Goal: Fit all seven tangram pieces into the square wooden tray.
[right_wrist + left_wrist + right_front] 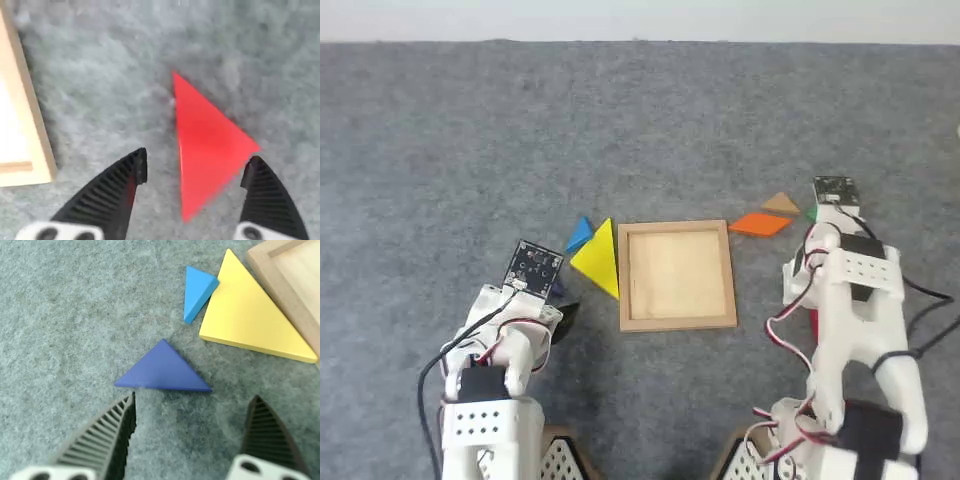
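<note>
The square wooden tray point(677, 226) lies in the middle of the grey mat with nothing in it. To its left are a large yellow triangle point(599, 258) and a small light blue triangle point(579, 234). My left gripper point(192, 420) hangs open just short of a dark blue triangle point(162, 372), with the light blue triangle point(196, 291) and the yellow triangle point(250, 315) beyond it. My right gripper point(195, 175) is open over a red triangle point(205, 140), whose near half lies between the fingers. The tray's edge point(30, 115) is beside it.
An orange parallelogram point(759, 224), a tan triangle point(781, 203) and a sliver of a green piece point(812, 212) lie right of the tray's far corner. Open mat stretches behind the tray and in front of it between the two arm bases.
</note>
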Robot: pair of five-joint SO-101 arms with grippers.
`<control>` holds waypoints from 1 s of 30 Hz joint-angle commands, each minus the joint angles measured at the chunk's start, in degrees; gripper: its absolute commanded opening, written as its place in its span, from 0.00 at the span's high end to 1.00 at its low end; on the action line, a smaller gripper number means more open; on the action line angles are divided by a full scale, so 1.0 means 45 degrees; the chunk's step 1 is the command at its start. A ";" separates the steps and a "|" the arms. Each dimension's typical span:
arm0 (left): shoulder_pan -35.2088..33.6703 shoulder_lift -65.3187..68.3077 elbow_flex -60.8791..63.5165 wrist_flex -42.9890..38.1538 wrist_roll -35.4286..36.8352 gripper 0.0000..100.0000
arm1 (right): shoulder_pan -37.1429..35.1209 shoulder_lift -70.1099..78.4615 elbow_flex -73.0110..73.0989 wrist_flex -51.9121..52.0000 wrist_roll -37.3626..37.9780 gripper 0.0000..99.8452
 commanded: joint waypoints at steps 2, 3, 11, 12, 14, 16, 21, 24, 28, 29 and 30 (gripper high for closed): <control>0.0039 -0.0137 -0.0127 -0.0274 -0.0137 0.67 | 0.1221 0.0987 -0.0742 -0.0479 -0.0098 0.69; 0.0039 -0.0137 -0.0127 -0.0274 -0.0137 0.67 | 0.1397 0.1084 -0.0821 -0.0459 -0.0098 0.69; 0.0039 -0.0137 -0.0127 -0.0274 -0.0137 0.67 | 0.1416 0.1905 -0.0879 -0.0850 0.0254 0.69; 0.0039 -0.0137 -0.0127 -0.0274 -0.0137 0.67 | 0.1416 0.2081 -0.0899 -0.0967 0.0313 0.69; 0.0039 -0.0137 -0.0127 -0.0274 -0.0137 0.67 | 0.1436 0.2295 -0.0918 -0.1221 0.0352 0.69; 0.0039 -0.0137 -0.0127 -0.0274 -0.0137 0.67 | 0.1455 0.2471 -0.1153 -0.1162 0.0449 0.69; 0.0039 -0.0137 -0.0127 -0.0274 -0.0137 0.67 | 0.1475 0.2628 -0.1465 -0.1221 0.0879 0.69; 0.0039 -0.0137 -0.0127 -0.0274 -0.0137 0.67 | 0.1436 0.2569 -0.1485 -0.1299 0.1114 0.70; 0.0039 -0.0137 -0.0127 -0.0274 -0.0137 0.67 | 0.1436 0.2647 -0.1485 -0.1319 0.1231 0.70; 0.0039 -0.0137 -0.0127 -0.0274 -0.0137 0.67 | 0.1436 0.2647 -0.1465 -0.1299 0.1231 0.70; 0.0039 -0.0137 -0.0127 -0.0274 -0.0137 0.67 | 0.1436 0.2667 -0.1446 -0.1299 0.1231 0.70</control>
